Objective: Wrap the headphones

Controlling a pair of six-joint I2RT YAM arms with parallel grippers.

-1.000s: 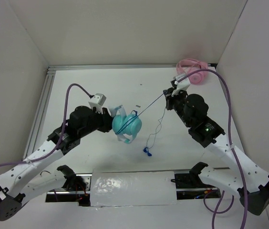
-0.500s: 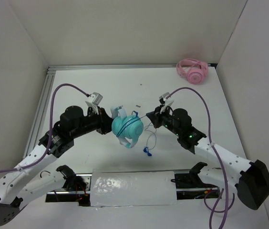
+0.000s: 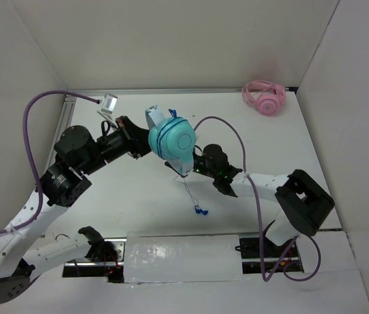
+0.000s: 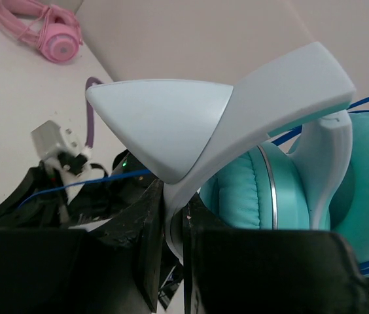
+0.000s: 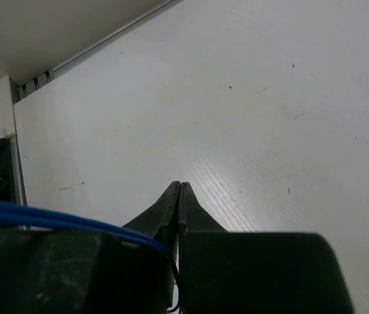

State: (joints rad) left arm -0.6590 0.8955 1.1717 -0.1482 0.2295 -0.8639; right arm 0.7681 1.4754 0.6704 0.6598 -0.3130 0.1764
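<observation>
Several turns of cable circle the teal headphones, band clamped in the left gripper — right gripper pinches the cable, plug end dangling unwound.

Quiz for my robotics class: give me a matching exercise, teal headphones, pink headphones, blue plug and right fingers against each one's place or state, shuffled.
1 teal headphones
2 pink headphones
3 blue plug
4 right fingers

A far right corner
B shut on the blue cable
C band clamped in the left fingers
D cable's loose end

Pairs: 1-C, 2-A, 3-D, 4-B
</observation>
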